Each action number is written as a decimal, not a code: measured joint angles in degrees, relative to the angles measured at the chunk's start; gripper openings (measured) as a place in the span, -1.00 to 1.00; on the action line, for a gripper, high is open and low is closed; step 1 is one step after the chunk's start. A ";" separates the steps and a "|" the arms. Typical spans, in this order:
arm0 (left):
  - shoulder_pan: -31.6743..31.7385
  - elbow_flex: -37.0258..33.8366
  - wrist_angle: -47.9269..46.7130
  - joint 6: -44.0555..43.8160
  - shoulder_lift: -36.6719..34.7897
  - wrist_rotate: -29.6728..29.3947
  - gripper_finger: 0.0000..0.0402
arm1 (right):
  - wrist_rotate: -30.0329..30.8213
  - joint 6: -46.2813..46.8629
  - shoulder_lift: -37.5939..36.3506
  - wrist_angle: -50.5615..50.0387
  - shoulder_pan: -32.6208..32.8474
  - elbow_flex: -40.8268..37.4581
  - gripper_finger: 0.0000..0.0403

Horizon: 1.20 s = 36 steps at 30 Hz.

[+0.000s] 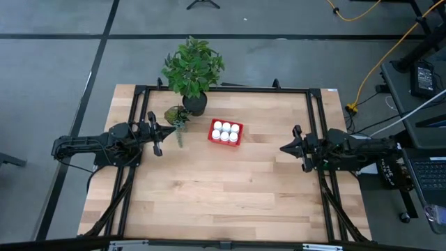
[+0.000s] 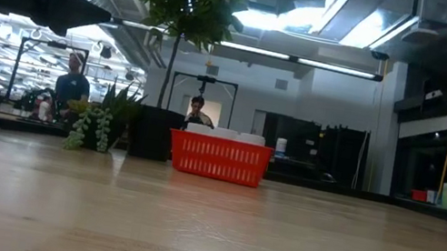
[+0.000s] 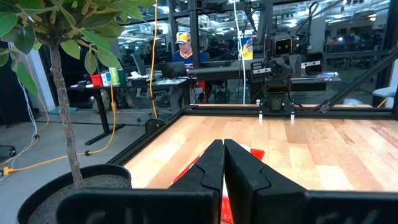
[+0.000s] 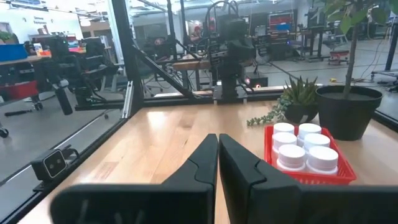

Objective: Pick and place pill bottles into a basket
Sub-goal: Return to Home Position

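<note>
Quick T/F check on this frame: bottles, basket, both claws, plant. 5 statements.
1. All six bottles sit in the red basket. True.
2. One bottle lies loose on the table. False: none shows on the table outside the basket.
3. The left claw grips a bottle. False: it is shut on nothing, at the table's left side.
4. The right claw is shut, empty and well clear of the basket. True.
5. In the high view, the potted plant stands to the right of the basket. False: the potted plant stands up and to the left of it.
</note>
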 joint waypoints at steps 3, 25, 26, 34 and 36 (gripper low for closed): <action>0.01 0.00 -0.01 0.00 0.00 0.00 -0.97 | 0.00 -0.15 0.02 0.00 0.00 0.00 -0.91; 0.01 0.00 -0.01 0.00 0.00 0.00 -0.94 | 0.00 -0.17 0.02 0.00 -0.02 0.00 -0.91; 0.01 0.00 -0.01 0.00 0.00 0.00 -0.94 | 0.00 -0.17 0.02 0.00 0.00 0.00 -0.91; 0.00 0.00 -0.01 0.00 0.00 0.00 -0.96 | 0.00 -0.17 0.04 0.00 0.00 0.00 -0.91; 0.01 0.00 -0.01 0.00 0.00 -0.01 -0.97 | 0.00 -0.17 0.04 0.00 -0.02 0.00 -0.91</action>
